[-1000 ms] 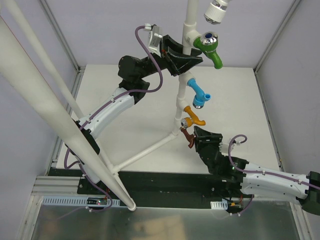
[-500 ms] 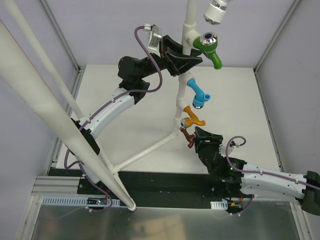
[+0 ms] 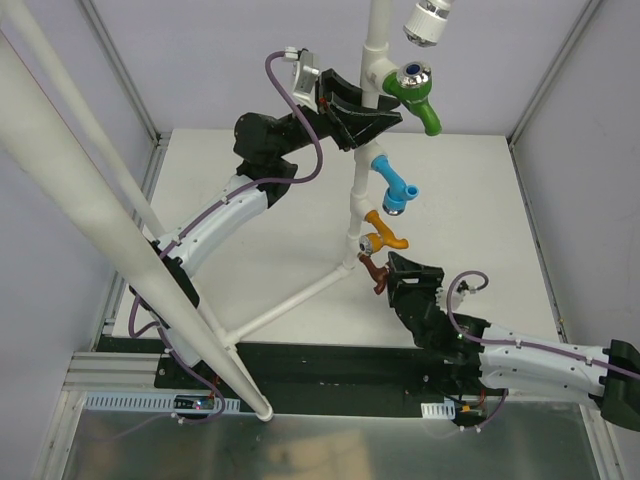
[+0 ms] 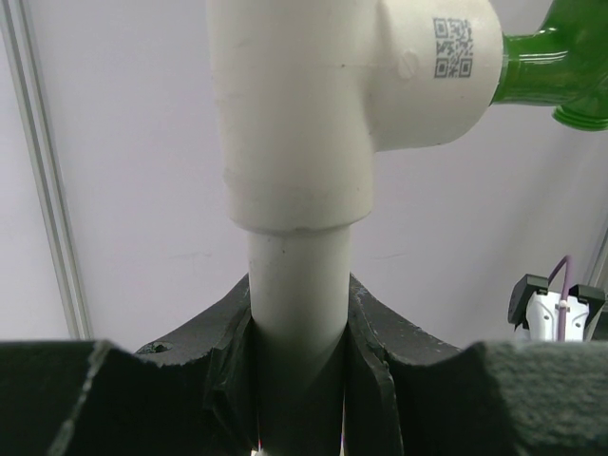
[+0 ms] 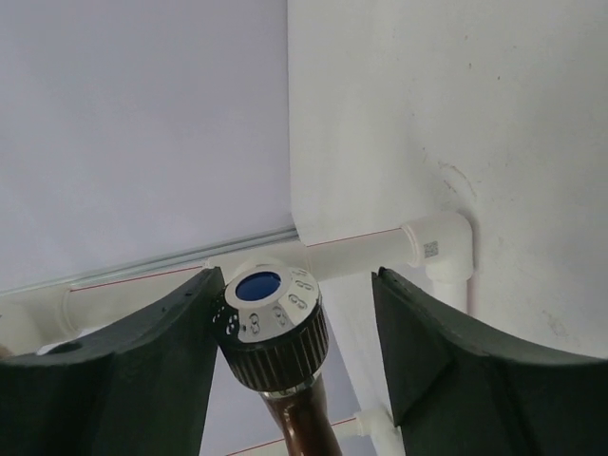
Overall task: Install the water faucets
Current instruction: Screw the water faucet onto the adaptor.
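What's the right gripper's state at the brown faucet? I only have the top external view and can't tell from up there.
Observer: The right wrist view shows the right gripper open. The knob of the brown faucet sits between the fingers, with a clear gap on one side.
Operator: And the left, actually on the pipe?
Observer: Yes. The left wrist view shows the left gripper shut on the white pipe, just below the tee fitting.
Operator: Green one seated?
Observer: The green faucet enters the tee's side branch. How deep, I cannot tell.
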`<state>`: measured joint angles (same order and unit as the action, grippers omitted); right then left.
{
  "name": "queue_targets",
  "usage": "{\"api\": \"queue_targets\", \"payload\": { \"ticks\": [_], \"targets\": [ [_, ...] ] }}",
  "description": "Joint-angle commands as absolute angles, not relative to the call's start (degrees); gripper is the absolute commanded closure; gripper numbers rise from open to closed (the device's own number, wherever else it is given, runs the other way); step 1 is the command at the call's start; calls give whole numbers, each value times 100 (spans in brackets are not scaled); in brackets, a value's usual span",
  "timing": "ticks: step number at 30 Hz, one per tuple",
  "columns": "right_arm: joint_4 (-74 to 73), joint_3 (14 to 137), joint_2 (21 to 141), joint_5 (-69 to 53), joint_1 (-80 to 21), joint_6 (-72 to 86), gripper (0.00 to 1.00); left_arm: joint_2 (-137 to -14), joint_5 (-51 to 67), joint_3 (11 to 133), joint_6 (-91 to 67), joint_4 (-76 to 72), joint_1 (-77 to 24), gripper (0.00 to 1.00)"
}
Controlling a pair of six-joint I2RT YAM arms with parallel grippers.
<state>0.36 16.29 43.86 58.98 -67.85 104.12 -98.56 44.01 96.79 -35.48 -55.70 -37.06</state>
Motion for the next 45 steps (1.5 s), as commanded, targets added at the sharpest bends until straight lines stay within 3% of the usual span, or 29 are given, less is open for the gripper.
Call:
{"api": "queue_targets", "payload": {
  "ticks": [1, 7, 10, 17, 21, 25, 30, 34, 45],
  "targets": [
    [-2432, 1458, 3993, 4982, -6987, 9424, 29, -9431, 4904, 9580, -3753, -6135, -3498, 100],
    [-4138, 2442, 2437, 6291, -6987, 8133, 23, -9404, 4895, 9580, -3779, -6126, -3472, 100],
    [-3772, 2785, 2031, 6477, -6987, 6134, 23, -9413, 4896, 9589, -3806, -6143, -3463, 100],
    [-2251, 3260, 2214, 4748, -6987, 358, 23, -9387, 4904, 9554, -3849, -6152, -3454, 100],
    [-2197, 3358, 2671, 3842, -7031, -2454, 12, -9439, 4896, 9562, -4007, -6310, -3454, 100],
    [-1584, 2797, 2751, 3639, -7373, -5205, 11, -9466, 4904, 9615, -4052, -6346, -3454, 100],
    [182, 1830, 2382, 3333, -7743, -7896, 10, -9492, 4939, 9642, -4087, -6346, -3454, 100],
    [500, 1810, 2636, 2954, -7761, -8613, 10, -9466, 4948, 9598, -4096, -6407, -3454, 100],
    [1554, 1802, 4033, 2839, -7560, -8623, 11, -9448, 4939, 9466, -4122, -6530, -3445, 100]
  ]
}}
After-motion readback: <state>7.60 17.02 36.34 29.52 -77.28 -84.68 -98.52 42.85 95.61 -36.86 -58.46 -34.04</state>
